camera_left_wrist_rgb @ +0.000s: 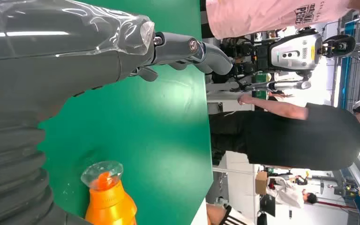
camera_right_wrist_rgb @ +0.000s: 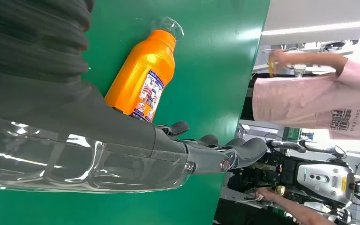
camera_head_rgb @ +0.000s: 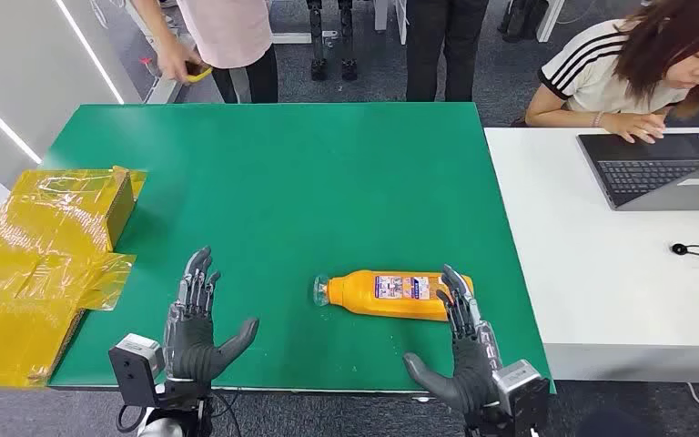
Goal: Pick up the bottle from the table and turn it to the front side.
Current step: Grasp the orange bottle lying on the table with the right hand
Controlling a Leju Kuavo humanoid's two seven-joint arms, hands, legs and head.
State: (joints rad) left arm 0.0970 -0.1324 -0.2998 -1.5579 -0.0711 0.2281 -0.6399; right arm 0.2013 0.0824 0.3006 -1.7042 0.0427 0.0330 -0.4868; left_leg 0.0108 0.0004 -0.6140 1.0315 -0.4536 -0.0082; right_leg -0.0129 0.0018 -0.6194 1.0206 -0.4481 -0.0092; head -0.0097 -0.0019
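**Reach begun, bottle not yet lifted**

My right hand [camera_head_rgb: 462, 350] is held high over the near edge of the green table [camera_head_rgb: 282, 173], fingers spread wide and holding nothing. Its fingertips [camera_head_rgb: 455, 289] are well above the base end of the orange bottle [camera_head_rgb: 391, 294], not touching it. My left hand [camera_head_rgb: 198, 328] is just as open and empty, and the bottle's clear cap [camera_left_wrist_rgb: 102, 172] points toward it, with a bare stretch of green between.

The bottle lies on its side across the table, its label [camera_right_wrist_rgb: 148, 96] showing on the flank.

So I judge the task barely started: no grip, no lift, no turn. All of that is left.

Farther off beyond my left hand sits a yellow wrapped box [camera_head_rgb: 73, 205]. Beyond my right, on a white desk [camera_head_rgb: 582, 273], a person works at a laptop [camera_head_rgb: 655, 168]. More people stand behind the far edge.
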